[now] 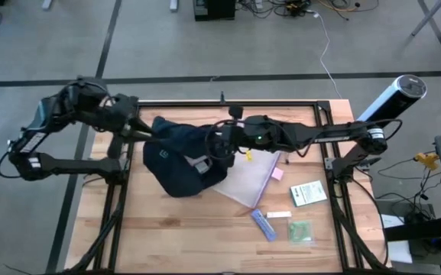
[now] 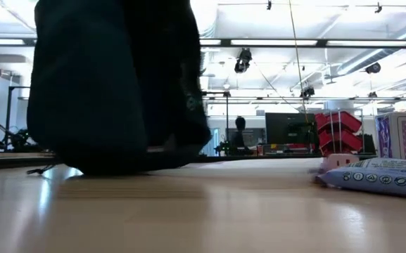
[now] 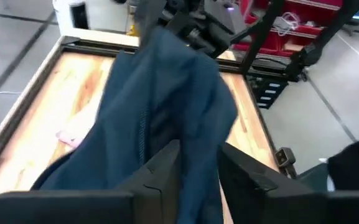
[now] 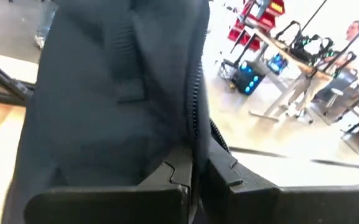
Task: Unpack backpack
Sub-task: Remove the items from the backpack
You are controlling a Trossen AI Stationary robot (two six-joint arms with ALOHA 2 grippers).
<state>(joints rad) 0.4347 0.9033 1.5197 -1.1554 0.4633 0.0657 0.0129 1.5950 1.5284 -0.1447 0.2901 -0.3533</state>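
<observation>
The dark navy soft fabric backpack [image 1: 182,156] is sitting slightly left of centre in the high view, on the pale wooden table [image 1: 205,237], with its top pulled up toward the two arms. In the low view the backpack [image 2: 111,84] is filling the upper left as a dark mass resting on the tabletop.

The right gripper [image 1: 222,145] is reaching in from the right of the high view to the backpack's upper edge. In the right wrist view its dark fingers [image 4: 173,174] are pinching together on a fold of fabric beside the zipper, so it is clamping the backpack [image 4: 117,93].

The left gripper [image 1: 153,131] is sitting at the backpack's upper left corner in the high view. In the left wrist view its fingers [image 3: 167,171] are standing a little apart with blue fabric [image 3: 167,106] between them; whether they are gripping it is not clear.

Right of the backpack a clear flat plastic pouch [image 1: 251,179] is lying, partly under it. Lower right are lying a small green-and-white card box [image 1: 309,193], a blue packet [image 1: 264,224] and a small green packet [image 1: 300,231].
</observation>
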